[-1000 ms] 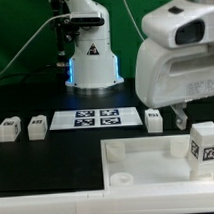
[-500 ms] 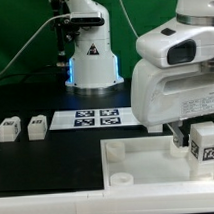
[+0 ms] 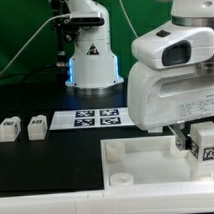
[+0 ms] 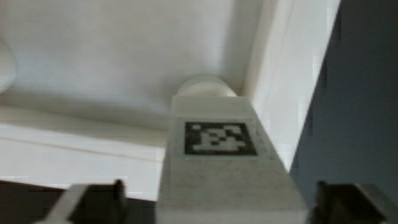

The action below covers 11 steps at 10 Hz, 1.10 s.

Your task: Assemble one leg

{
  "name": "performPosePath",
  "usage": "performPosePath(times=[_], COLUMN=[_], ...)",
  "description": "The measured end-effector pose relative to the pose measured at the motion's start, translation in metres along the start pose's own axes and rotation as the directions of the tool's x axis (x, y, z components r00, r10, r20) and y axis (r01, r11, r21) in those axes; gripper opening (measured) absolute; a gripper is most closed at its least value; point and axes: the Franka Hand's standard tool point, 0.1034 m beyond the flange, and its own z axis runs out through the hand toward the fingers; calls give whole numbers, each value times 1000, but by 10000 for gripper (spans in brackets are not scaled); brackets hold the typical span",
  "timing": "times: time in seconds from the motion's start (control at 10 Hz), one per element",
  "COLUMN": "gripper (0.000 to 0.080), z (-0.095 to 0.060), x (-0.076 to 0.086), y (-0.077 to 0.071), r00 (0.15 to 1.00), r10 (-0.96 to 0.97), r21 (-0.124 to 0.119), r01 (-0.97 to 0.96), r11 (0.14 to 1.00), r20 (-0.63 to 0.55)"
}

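Observation:
One leg (image 3: 206, 144), a small white block with a square tag, stands on the big white panel (image 3: 137, 154) at the exterior view's right. My gripper (image 3: 193, 142) hangs over it. In the wrist view the leg (image 4: 217, 140) fills the middle and runs between my two dark fingertips (image 4: 98, 200), one on each side. The gripper (image 4: 222, 205) is open around the leg, with a thin gap showing on one side. Two more legs (image 3: 9, 128) (image 3: 37, 125) stand on the black table at the exterior view's left. The fourth leg is hidden behind my gripper.
The marker board (image 3: 95, 118) lies on the table behind the panel. The robot base (image 3: 91, 56) stands at the back with cables beside it. The panel has a raised rim and a round corner socket (image 3: 120, 182) near the front.
The gripper has come down and toward the exterior view's left, closing in on the leg on the panel. It now hides the leg that stood beside the marker board.

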Motion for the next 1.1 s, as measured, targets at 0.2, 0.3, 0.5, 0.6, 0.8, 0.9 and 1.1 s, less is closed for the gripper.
performPosePath(times=[0.2,0.3,0.5,0.6,0.8,0.9,1.1], gripper=[292,292,292,292,292,294,294], z=[0,0,0,1,1,1,2], x=[0,0,0,0,-3,-5,-8], y=[0,0,1,2,4,5,10], r00=[1000,1000,977,940,789,723,483], r10=[14,24,216,341,610,686,873], r21=[0,1,1,1,26,58,130], r01=[-14,-24,-216,-341,-610,-683,-864], r11=[1000,1000,977,940,792,728,487], r20=[0,0,0,-5,-71,-83,-62])
